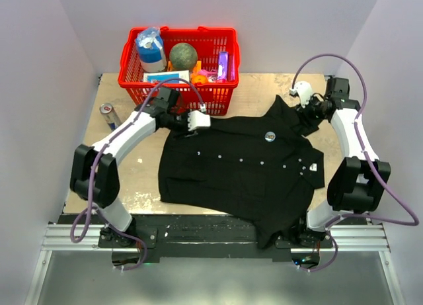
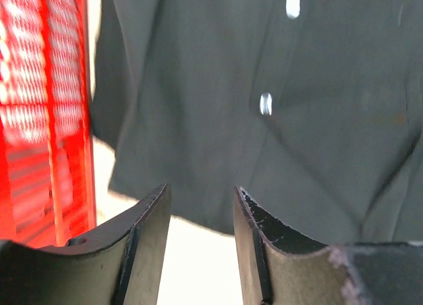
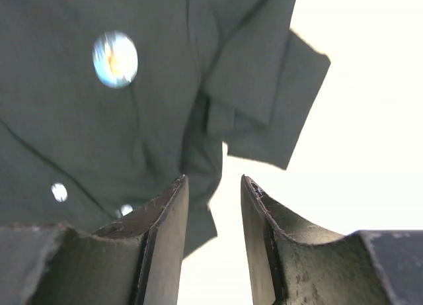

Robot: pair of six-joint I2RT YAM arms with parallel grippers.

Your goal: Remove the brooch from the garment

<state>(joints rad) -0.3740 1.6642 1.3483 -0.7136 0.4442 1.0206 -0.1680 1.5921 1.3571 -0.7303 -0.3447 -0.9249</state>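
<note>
A: Containers?
B: Red basket at the back of the counter: blue-white carton, dark green ball, purple packet. No print legible. Can stands left of it, label unreadable.
A: Brooch?
B: Brooch sits on the garment, chest, near the collar.
A: Pincers?
B: Left pincer apart, empty, at the garment's edge by the basket. Right pincer apart, empty, by the collar.
</note>
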